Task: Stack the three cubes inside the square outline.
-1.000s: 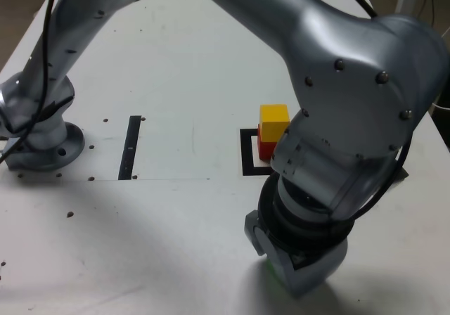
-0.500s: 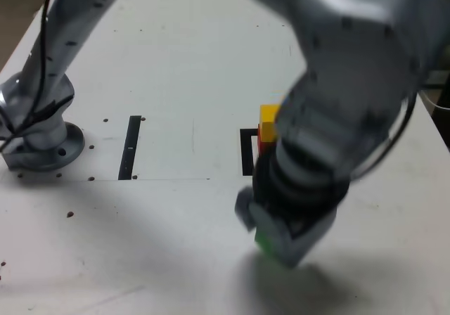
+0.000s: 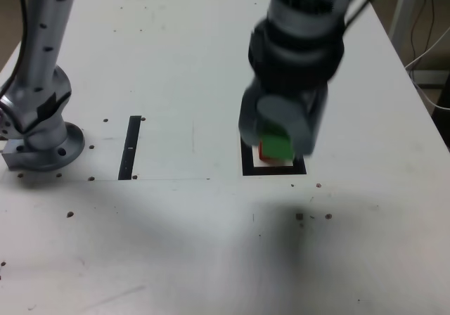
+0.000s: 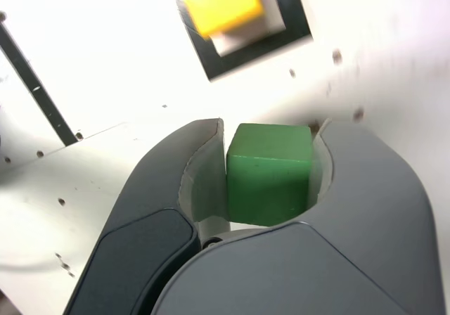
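Note:
My gripper (image 3: 275,145) is shut on the green cube (image 3: 277,147), held in the air in front of the square outline (image 3: 247,163) in the exterior view. In the wrist view the green cube (image 4: 268,178) sits squarely between the two grey fingers (image 4: 200,181) of the gripper (image 4: 268,138). Further off in that view, the yellow cube (image 4: 219,4) stands inside the square outline (image 4: 297,21). A sliver of the red cube (image 3: 261,151) shows beside the green one in the exterior view. There the arm hides the yellow cube.
A thin black strip (image 3: 131,146) (image 4: 31,90) lies on the white table toward the exterior view's left. The arm's base (image 3: 43,145) is bolted at the far left. Dark specks (image 3: 301,216) dot the table in front of the outline.
The gripper has risen from the table's front with the green cube and swung back toward the outline. It now covers the yellow cube in the exterior view.

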